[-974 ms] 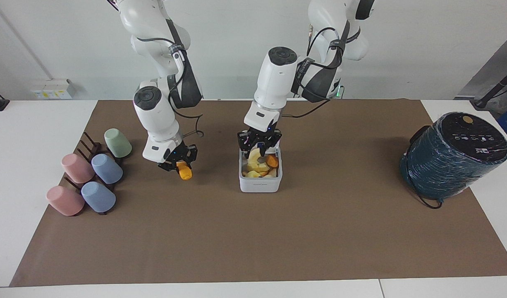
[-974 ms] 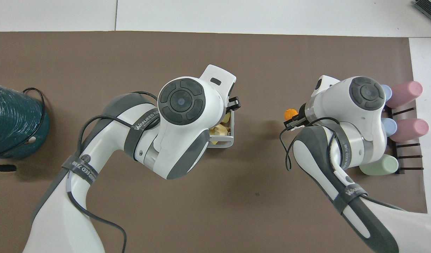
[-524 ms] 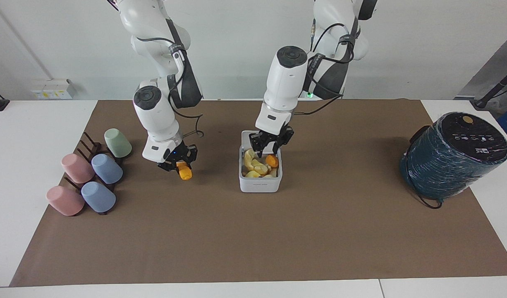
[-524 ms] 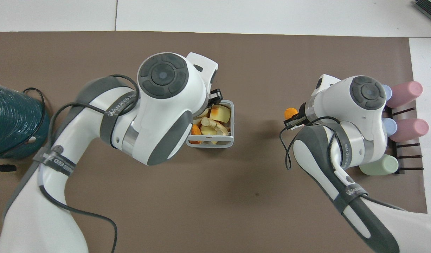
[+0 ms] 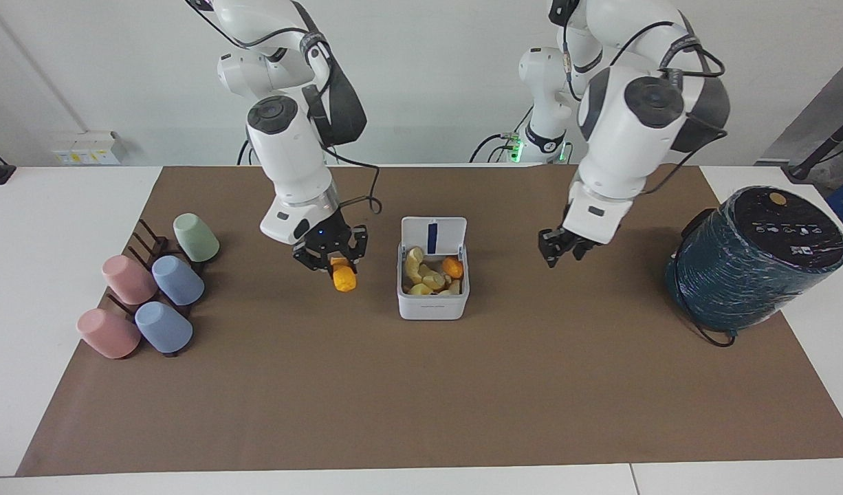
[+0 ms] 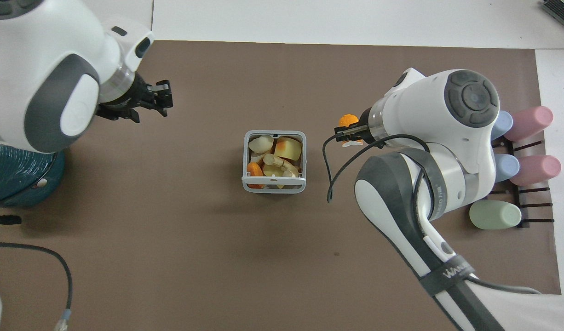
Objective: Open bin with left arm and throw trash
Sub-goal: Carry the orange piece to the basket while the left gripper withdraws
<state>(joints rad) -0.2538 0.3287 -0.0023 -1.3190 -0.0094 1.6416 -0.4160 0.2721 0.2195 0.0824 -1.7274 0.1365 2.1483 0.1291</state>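
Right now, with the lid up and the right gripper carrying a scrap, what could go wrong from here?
1. The bin already looks nearly full of scraps, so the orange piece held by the right gripper could land on the heap and roll out.
2. The raised lid stands on the side nearer the robots; a low approach might clip it.
3. The left gripper hangs beside the bin, holding nothing, so nothing steadies the bin if it is bumped.

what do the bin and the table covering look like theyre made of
The bin looks like moulded plastic, white and smooth with a slight sheen: its corners are rounded, its walls thin and even, and its hinged lid stands open with a blue strip inside. The table covering looks like matte brown paper or thin card: flat, no gloss, with straight cut edges on the white table; which of the two cannot be told.
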